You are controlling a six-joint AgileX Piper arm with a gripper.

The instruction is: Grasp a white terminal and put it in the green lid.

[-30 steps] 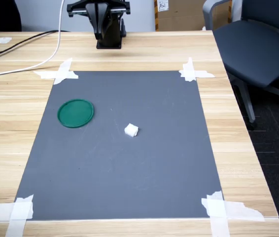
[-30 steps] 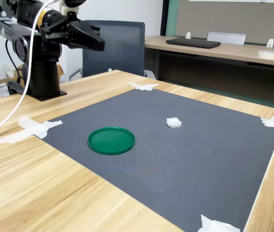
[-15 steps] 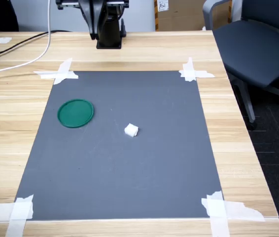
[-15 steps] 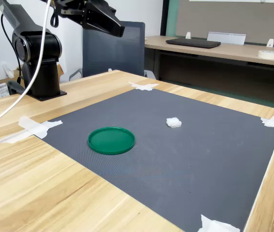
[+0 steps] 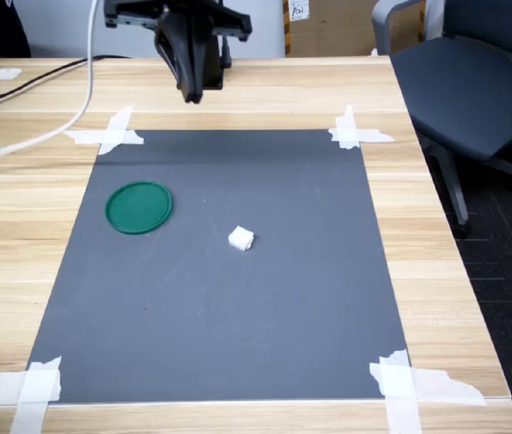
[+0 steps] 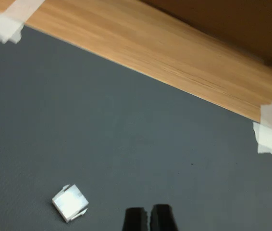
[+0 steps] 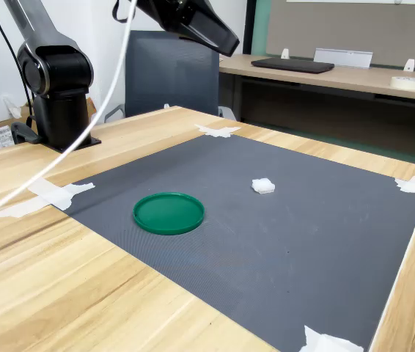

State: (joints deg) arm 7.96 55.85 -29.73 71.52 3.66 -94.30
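Hanging high above the far edge of the grey mat (image 5: pixel 211 298), the claw (image 6: pixel 149 217) has its two dark fingertips pressed almost together in the wrist view, so it reads as closed and empty. The white terminal (image 5: pixel 241 239) lies well below and ahead of the claw, alone near the middle of the mat, and the green lid (image 5: pixel 138 207) sits flat a little way off to the side of the terminal, well apart from the claw too. The terminal looks like a small, stiff, very light plastic block, so it would probably skid or tip if nudged; pinching it across two opposite flat sides, with the fingers set down evenly around it, seems the safest hold. Its finer shape, any pins or slots, is too small and bright to make out. The wrist view cuts off all but the fingertips, and the lid is outside it.
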